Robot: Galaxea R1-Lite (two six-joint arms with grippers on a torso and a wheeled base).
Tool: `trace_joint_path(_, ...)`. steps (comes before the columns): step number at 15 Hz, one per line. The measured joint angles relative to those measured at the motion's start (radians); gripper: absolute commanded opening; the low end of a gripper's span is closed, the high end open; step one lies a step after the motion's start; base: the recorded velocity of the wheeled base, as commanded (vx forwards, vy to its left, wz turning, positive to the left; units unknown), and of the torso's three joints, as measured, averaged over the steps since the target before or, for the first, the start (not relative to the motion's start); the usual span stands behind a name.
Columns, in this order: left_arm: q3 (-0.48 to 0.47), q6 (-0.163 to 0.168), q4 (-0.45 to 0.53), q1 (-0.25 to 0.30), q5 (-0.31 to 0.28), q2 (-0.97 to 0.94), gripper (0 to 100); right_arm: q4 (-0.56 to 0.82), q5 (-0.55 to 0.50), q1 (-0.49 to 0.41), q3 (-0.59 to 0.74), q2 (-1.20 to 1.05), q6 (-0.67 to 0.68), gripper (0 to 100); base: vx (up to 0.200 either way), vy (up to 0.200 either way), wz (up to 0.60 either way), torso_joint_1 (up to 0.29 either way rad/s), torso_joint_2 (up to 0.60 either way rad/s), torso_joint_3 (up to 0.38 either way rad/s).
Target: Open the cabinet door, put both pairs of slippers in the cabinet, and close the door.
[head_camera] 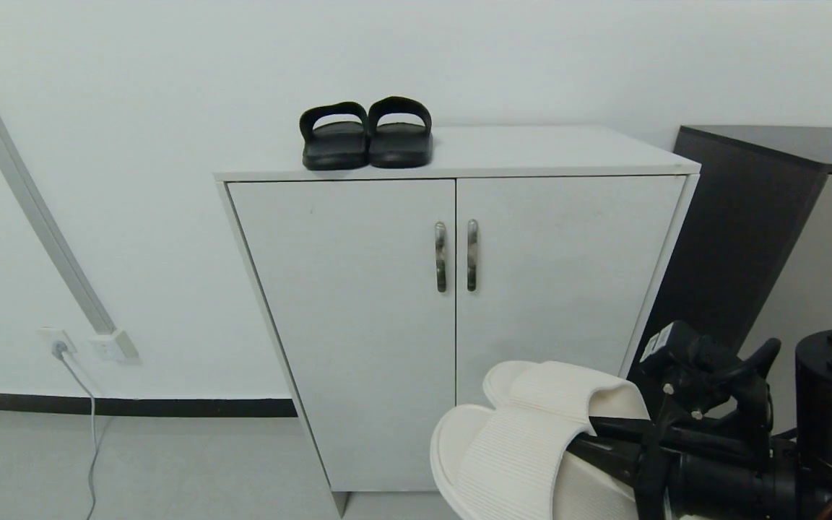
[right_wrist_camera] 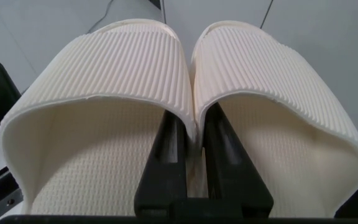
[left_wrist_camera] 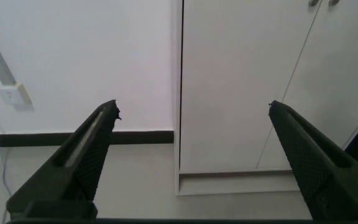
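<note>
A white cabinet [head_camera: 358, 325] is standing with both doors [head_camera: 564, 274] shut. A pair of black slippers [head_camera: 366, 135] is sitting on top of the cabinet, above its left door. The right gripper [right_wrist_camera: 191, 134] is holding a pair of white slippers [head_camera: 524, 433] low before the cabinet's right door, fingers [right_wrist_camera: 166, 162] pinching the inner strap edges together. The left gripper [left_wrist_camera: 192, 109] is hovering with fingers [left_wrist_camera: 86, 149] spread wide, empty, facing the cabinet's lower left corner.
</note>
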Motion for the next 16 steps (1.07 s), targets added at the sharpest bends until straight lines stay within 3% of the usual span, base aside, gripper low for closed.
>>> trace_joint_path(2,0.000,0.000,0.001,0.000,0.000,0.000,100,0.001,0.001,0.000,0.002,0.003,-0.012,0,0.000,0.000,0.00,-0.024,0.36,0.325)
trace_joint_path(12,-0.038,0.015,0.002,-0.003,-0.007,0.031,100,0.000,0.002,0.000,0.014,0.007,-0.040,0,0.000,0.000,0.00,-0.002,0.04,0.035)
trace_joint_path(14,-0.119,0.003,0.000,-0.007,-0.041,0.117,100,0.000,0.003,0.001,0.017,0.006,-0.042,0,0.000,0.000,0.00,0.000,0.00,0.000)
trace_joint_path(16,-0.177,-0.002,-0.020,-0.009,-0.124,0.250,100,-0.001,0.003,0.002,0.021,0.005,-0.051,0,0.000,0.000,0.00,0.000,0.00,0.000)
